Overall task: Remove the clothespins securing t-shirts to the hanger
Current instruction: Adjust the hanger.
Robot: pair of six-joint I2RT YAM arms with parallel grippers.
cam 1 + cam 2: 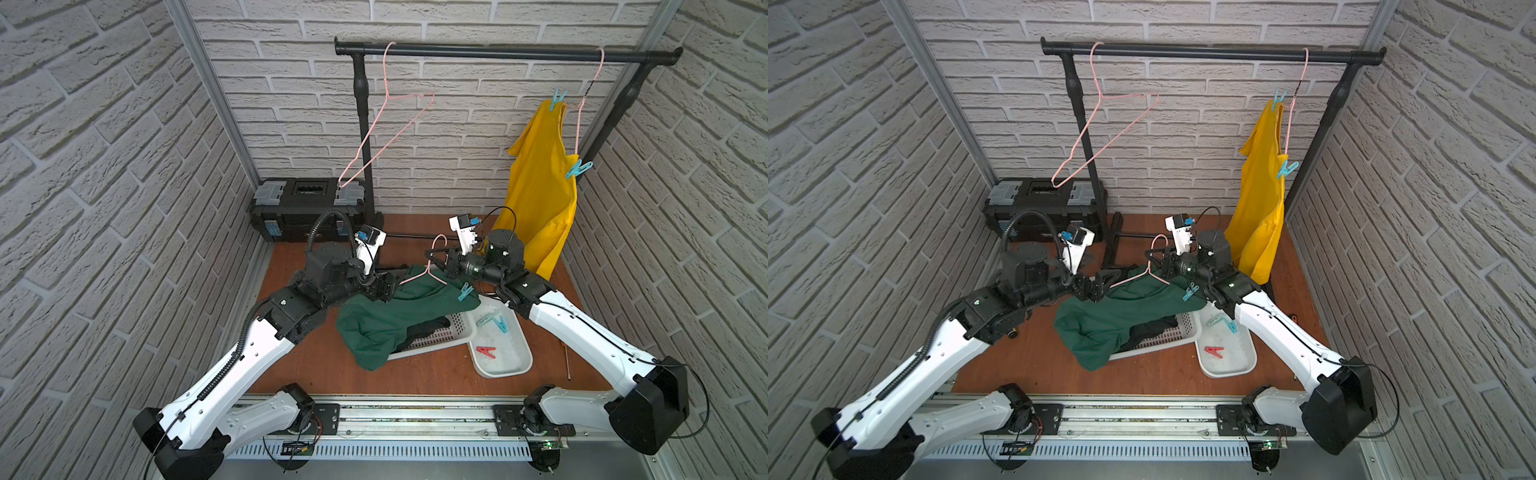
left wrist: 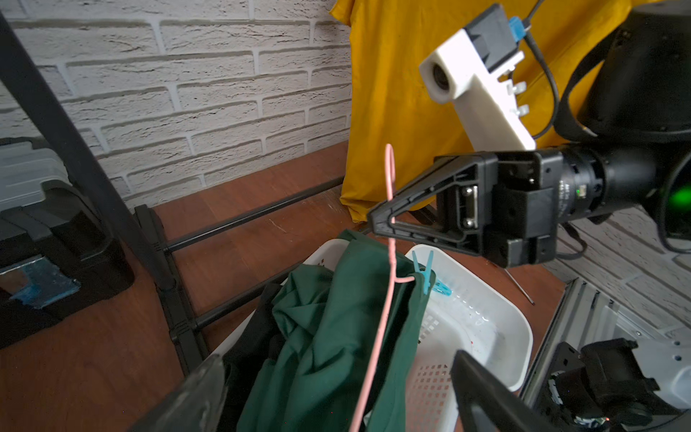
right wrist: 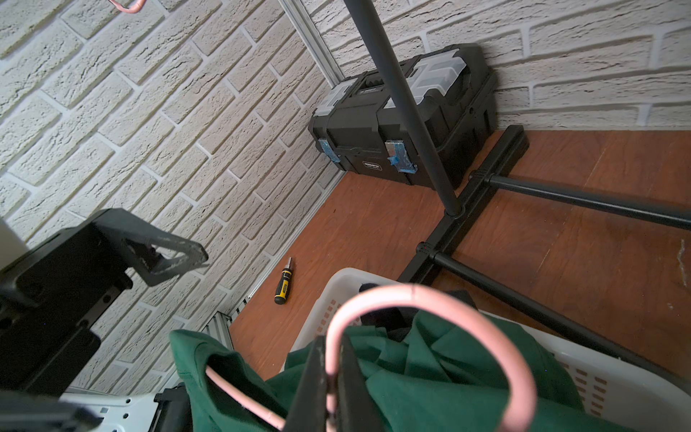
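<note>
Right claw (image 2: 387, 224): pressed together on the neck of the pink hanger (image 2: 390, 179), holding it up over the basket (image 1: 440, 337). Left claw (image 1: 385, 289): spread, empty, close to the hanger's far end. One teal peg (image 2: 424, 271) pins the green shirt (image 1: 386, 324), just below that pinch.

Risks, as judged:
- thin wire twists in the grip when the peg is tugged
- the freed shirt slides down beside the basket

Blk toolbox (image 1: 307, 216) at back wall, blk rack (image 1: 498, 52) beside, screwdriver (image 3: 283, 286) on floor, white slotted basket (image 1: 440, 338) next to white tray (image 1: 507, 357).
</note>
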